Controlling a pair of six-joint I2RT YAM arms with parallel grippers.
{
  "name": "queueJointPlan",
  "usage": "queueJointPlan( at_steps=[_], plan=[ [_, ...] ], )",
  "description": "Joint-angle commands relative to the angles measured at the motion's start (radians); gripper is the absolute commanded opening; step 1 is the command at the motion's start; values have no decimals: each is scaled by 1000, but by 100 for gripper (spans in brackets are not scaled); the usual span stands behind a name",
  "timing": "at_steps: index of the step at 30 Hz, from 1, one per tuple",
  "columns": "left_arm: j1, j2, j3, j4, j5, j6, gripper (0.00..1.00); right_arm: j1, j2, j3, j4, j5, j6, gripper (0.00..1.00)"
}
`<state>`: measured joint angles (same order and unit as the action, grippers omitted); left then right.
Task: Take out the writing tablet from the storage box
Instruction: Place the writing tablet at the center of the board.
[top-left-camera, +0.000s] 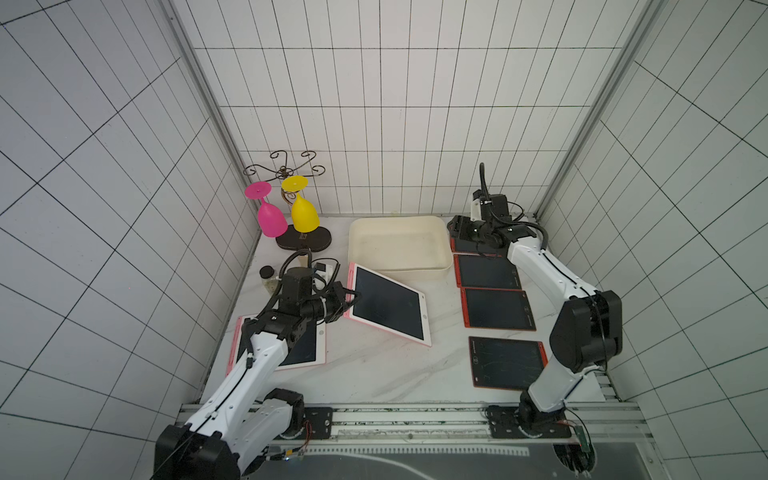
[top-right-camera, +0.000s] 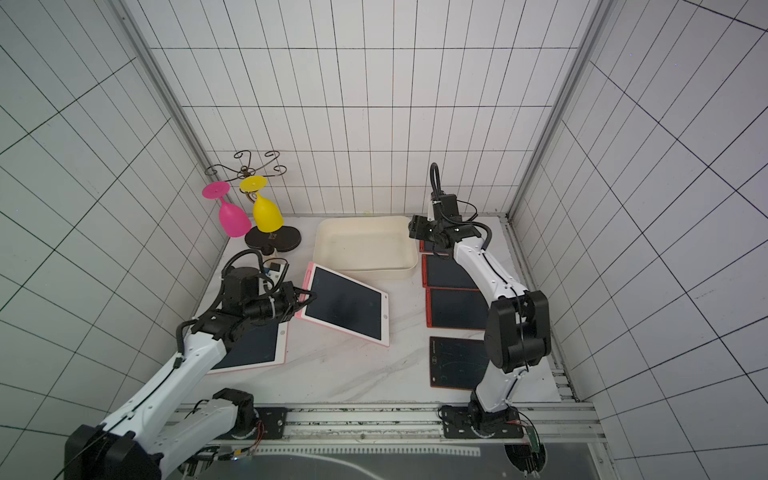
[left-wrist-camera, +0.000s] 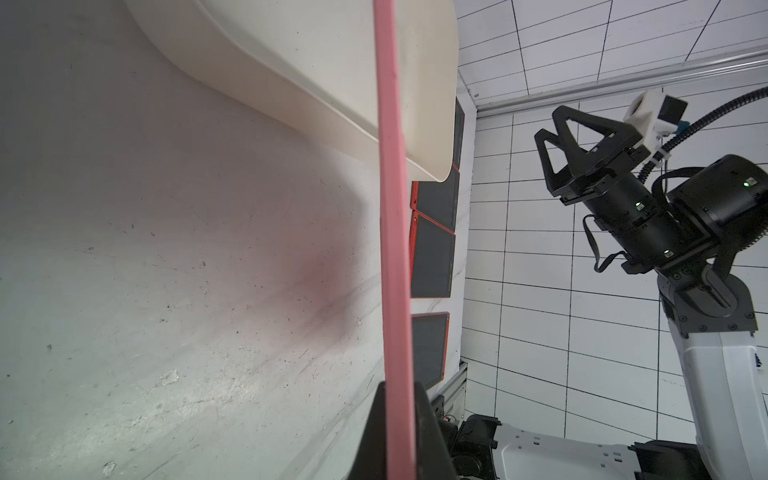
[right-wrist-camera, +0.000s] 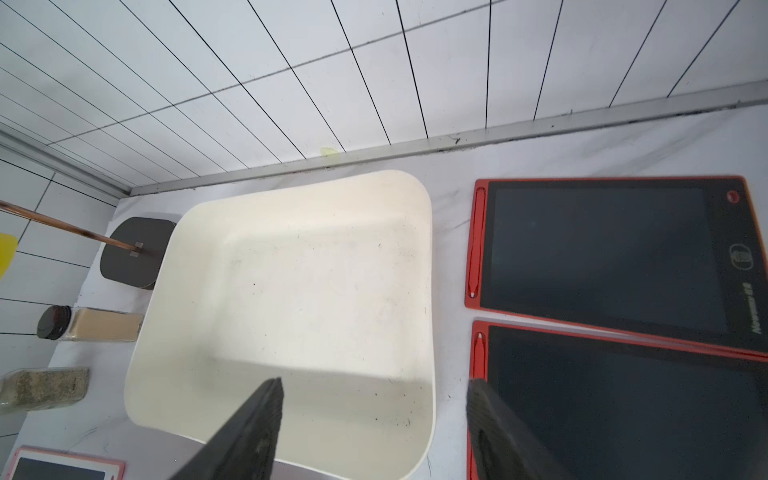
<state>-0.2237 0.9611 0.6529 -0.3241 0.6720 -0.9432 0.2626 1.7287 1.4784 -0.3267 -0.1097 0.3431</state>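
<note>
Your pink writing tablet sat outside the storage box, just in front of its near wall and tilted. Your left gripper was clamped on the tablet's left edge. Your right gripper hung above the box's right rim, jaws apart, gripping nothing. 4 red tablets lay in a row right of the box.

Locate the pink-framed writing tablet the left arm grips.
In a top view, the pink-framed writing tablet sits centrally, just in front of the cream plastic storage box, held by the left end effector.
</note>
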Motion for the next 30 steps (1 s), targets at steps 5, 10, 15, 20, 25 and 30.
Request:
queueJointPlan(
  at_steps=[5,10,15,20,25,30],
  plan=[
    [-93,-54,-79,148,-107,-59,0,10,-62,-139,48,2,9,71],
    [-152,-70,-132,168,-198,-80,0,8,-77,-172,58,1,8,71],
    [-178,-72,-175,179,-257,-92,0,7,-82,-197,63,-8,8,71],
    [-213,-57,-209,194,-306,-94,0,5,-96,-223,75,-16,10,71],
    [-236,-39,-226,180,-342,-74,11,-1,-100,-237,77,-21,5,71],
    [-237,-26,-236,167,-357,-43,27,-12,-101,-253,92,-29,7,71]
  ],
)
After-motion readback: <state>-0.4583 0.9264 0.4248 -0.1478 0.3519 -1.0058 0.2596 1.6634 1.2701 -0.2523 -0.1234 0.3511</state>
